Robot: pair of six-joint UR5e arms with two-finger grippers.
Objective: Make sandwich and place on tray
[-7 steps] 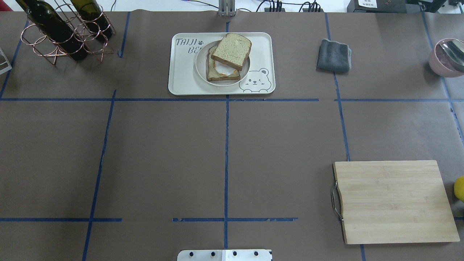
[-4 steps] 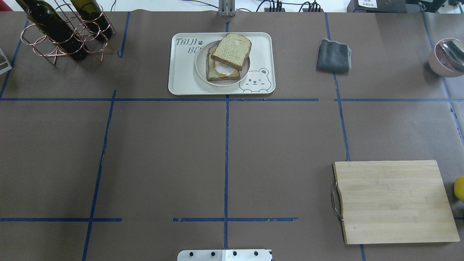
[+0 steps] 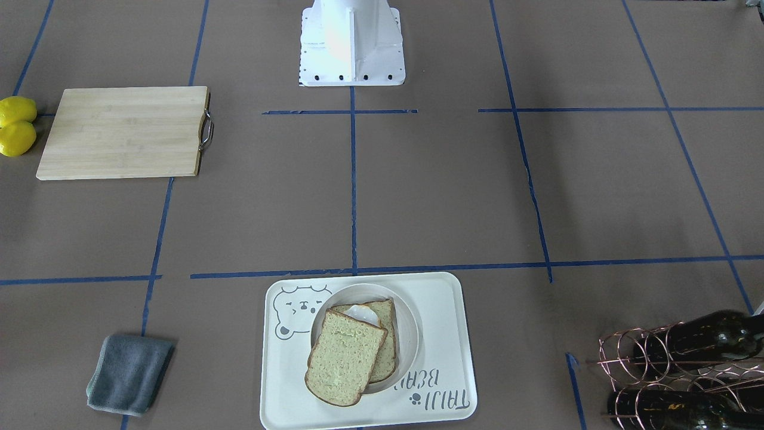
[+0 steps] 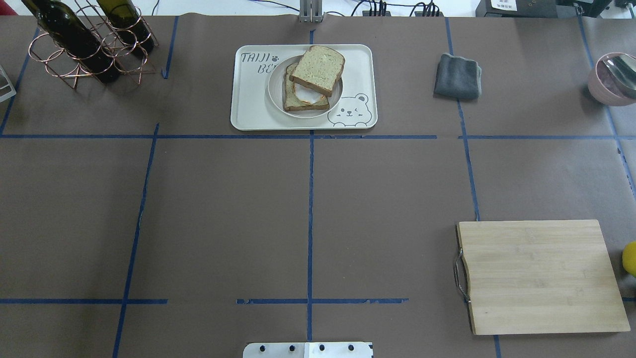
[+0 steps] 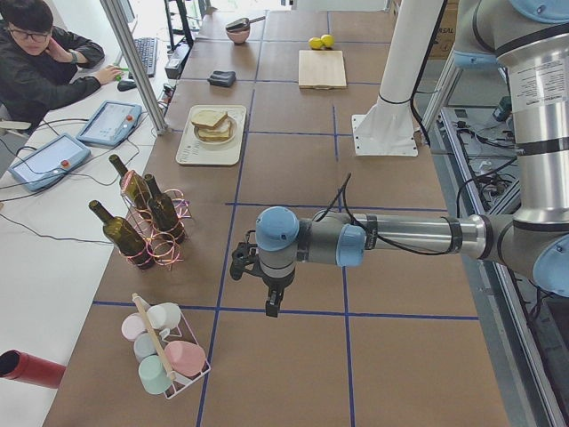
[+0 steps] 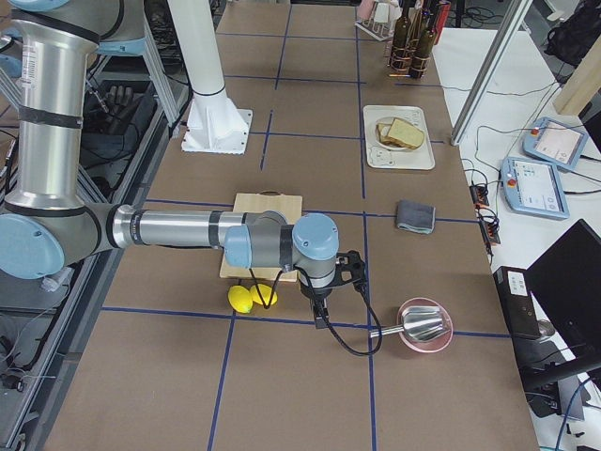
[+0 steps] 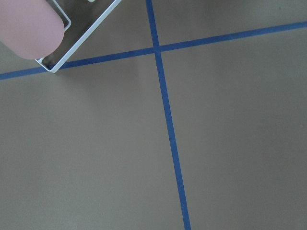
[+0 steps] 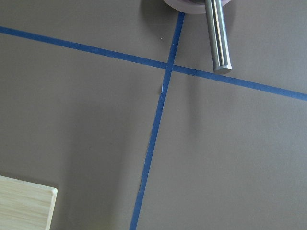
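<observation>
The sandwich (image 4: 317, 68) lies in a white round plate (image 4: 276, 97) on the cream bear tray (image 4: 251, 107) at the table's far middle. Its top slice sits shifted off the lower slice, and the white egg (image 4: 304, 93) shows between them. The sandwich also shows in the front-facing view (image 3: 345, 357) on the tray (image 3: 441, 334). My left gripper (image 5: 270, 306) hangs over bare table far from the tray, near the cup rack. My right gripper (image 6: 321, 316) hangs near the lemons and the bowl. Both show only in side views; I cannot tell whether they are open or shut.
A wooden cutting board (image 4: 539, 276) lies front right, with lemons (image 3: 17, 125) beside it. A grey cloth (image 4: 457, 75) lies right of the tray. A wine rack with bottles (image 4: 89, 42) stands far left. A pink bowl with a ladle (image 4: 613, 78) sits far right. A cup rack (image 5: 164, 347) stands on the left end.
</observation>
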